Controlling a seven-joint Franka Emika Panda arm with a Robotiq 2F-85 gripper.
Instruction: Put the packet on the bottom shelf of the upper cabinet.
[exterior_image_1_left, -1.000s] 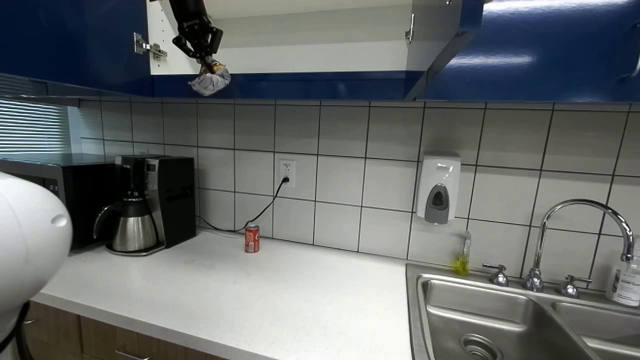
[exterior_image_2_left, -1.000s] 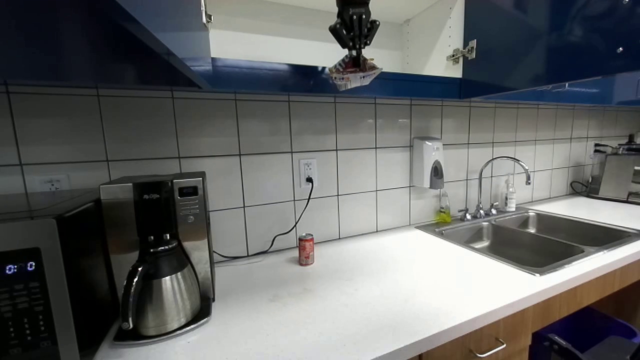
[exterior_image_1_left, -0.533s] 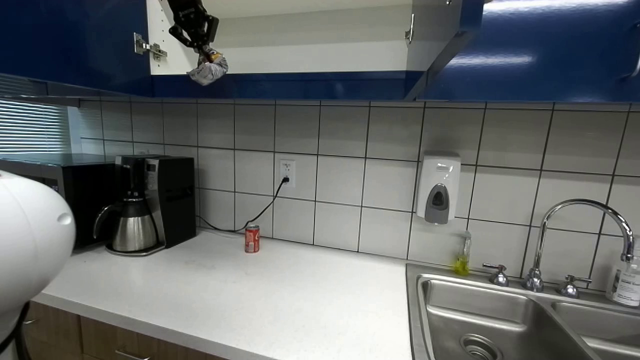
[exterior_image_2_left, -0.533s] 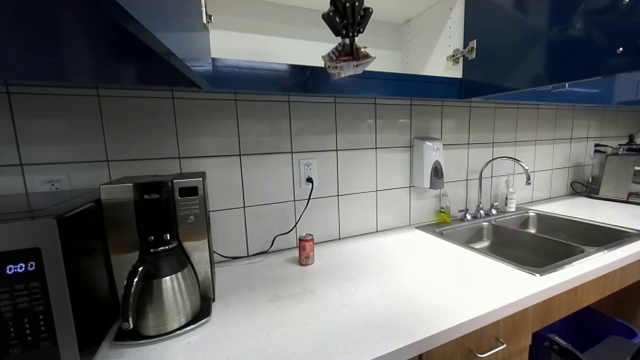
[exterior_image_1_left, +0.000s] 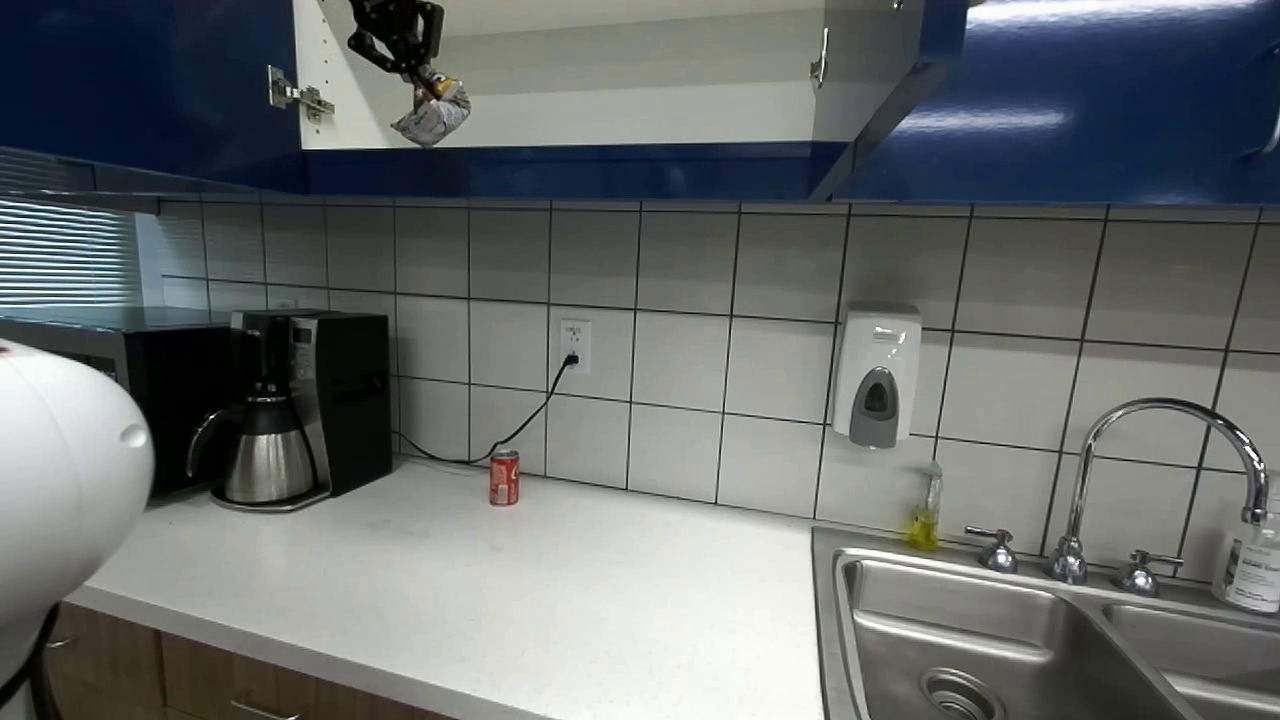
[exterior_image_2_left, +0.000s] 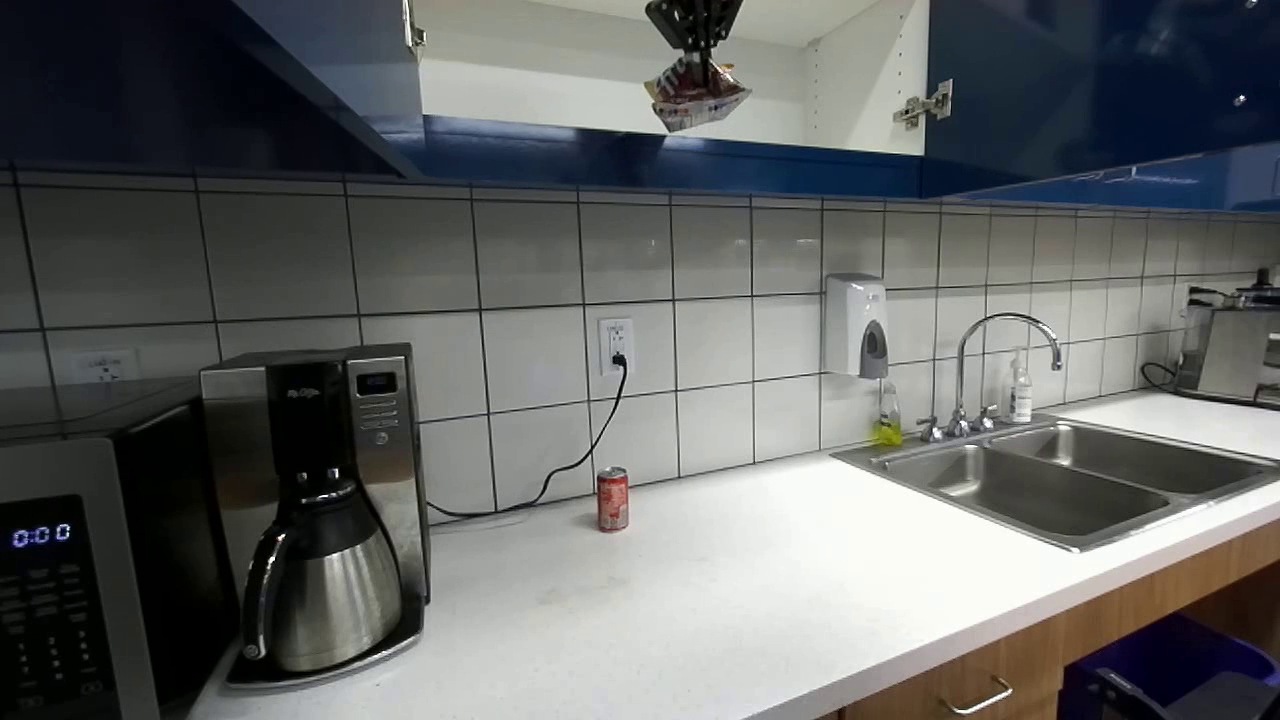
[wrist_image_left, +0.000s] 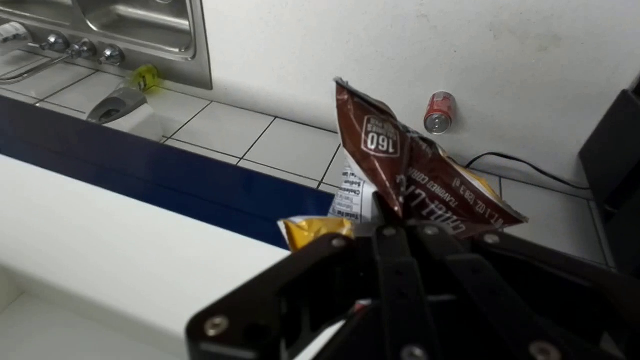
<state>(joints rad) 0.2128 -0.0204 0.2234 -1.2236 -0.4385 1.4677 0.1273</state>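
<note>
Aloft before the upper cabinet, a packet hung from the robot's black gripper, jaws drawn almost together w/ a fold of the packet pinched btwn them. In both exterior views its lower edge appeared approx level w/ the top of the cabinet's blue rail; whether any of it was inside couldn't be told. The wrist view caught the packet tilted, its dark brown face marked "160", figures upside down, plus a pale panel of small print & a yellow corner beside the gripper. The bottom shelf, a flat white board, ran just behind that rail. A pale-backed door stood swung out at one end.

Below, a small red can stood upright on the white countertop, nr a coffee maker w/ its steel carafe; a microwave sat next to the machine. An outlet in the tile wall held a black plug. Farther along were a wall-mounted white soap dispenser, a bottle of yellow-green liquid & the steel double sink. At the edge of an exterior view, a white rounded part of the robot arm bulged in
</note>
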